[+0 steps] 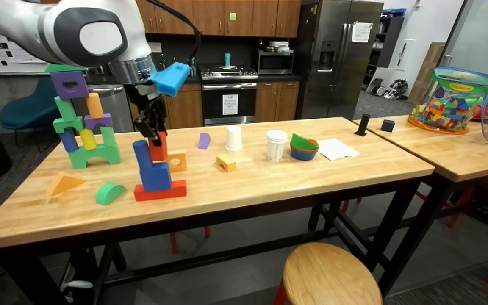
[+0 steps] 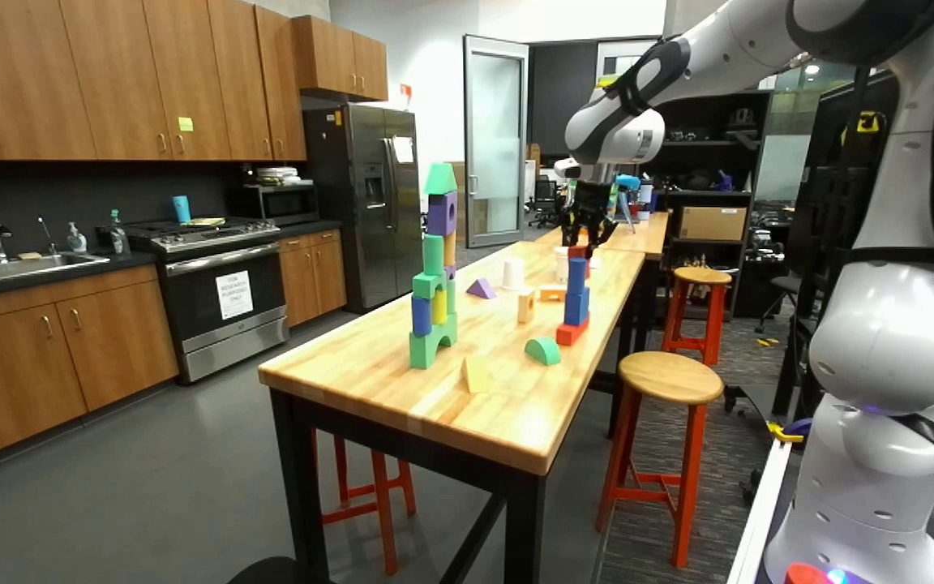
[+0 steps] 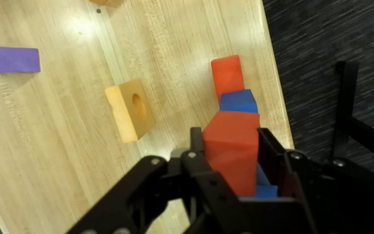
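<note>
Red block [image 3: 231, 156] is clamped in the gripper [image 3: 230, 138], jaws pinching it from both sides. It's right above the blue block [image 1: 156, 177] and next to the blue cylinder [image 1: 143, 155], which stands on that same blue block. Honestly can't tell if the red one touches down or hangs just clear. Under them is a red plank [image 1: 160, 191], lying near the edge of the table [image 1: 248, 186].

Just beside that is an orange block with a hole [image 3: 131, 112], with a green half-round [image 1: 109, 194] close by too. Bit further out there's an orange arch [image 1: 226, 163], a purple wedge [image 1: 204, 141], an orange triangle [image 1: 65, 183] and a taller multicolor tower [image 1: 67, 109]. Past those: an upside-down white cup [image 1: 234, 138], some stacked cups [image 1: 276, 147], nested bowls [image 1: 303, 153] and paper [image 1: 337, 149]. Way off on a second table [image 1: 477, 154] is a see-through bag [image 1: 460, 87] of blocks, and a stove [image 1: 210, 101] and fridge [image 1: 337, 59] are in the back.
</note>
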Tool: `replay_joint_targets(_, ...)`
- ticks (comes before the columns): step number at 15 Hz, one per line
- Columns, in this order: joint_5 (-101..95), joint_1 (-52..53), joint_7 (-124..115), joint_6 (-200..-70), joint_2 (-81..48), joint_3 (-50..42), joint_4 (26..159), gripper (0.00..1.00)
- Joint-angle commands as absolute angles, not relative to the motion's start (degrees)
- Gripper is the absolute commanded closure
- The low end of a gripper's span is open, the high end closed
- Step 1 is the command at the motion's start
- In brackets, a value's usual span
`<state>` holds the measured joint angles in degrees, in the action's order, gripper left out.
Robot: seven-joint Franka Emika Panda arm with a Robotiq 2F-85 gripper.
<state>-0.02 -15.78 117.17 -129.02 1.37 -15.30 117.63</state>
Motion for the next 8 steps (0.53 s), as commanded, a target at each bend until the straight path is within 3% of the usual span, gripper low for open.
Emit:
replay_joint_targets(1,1.1,-15.6,117.0,-129.0,2.7,-15.6,118.1,0.81)
replay_joint_targets(8,0.0,-15.7,116.7,-129.3,2.5,-15.7,118.4,0.81)
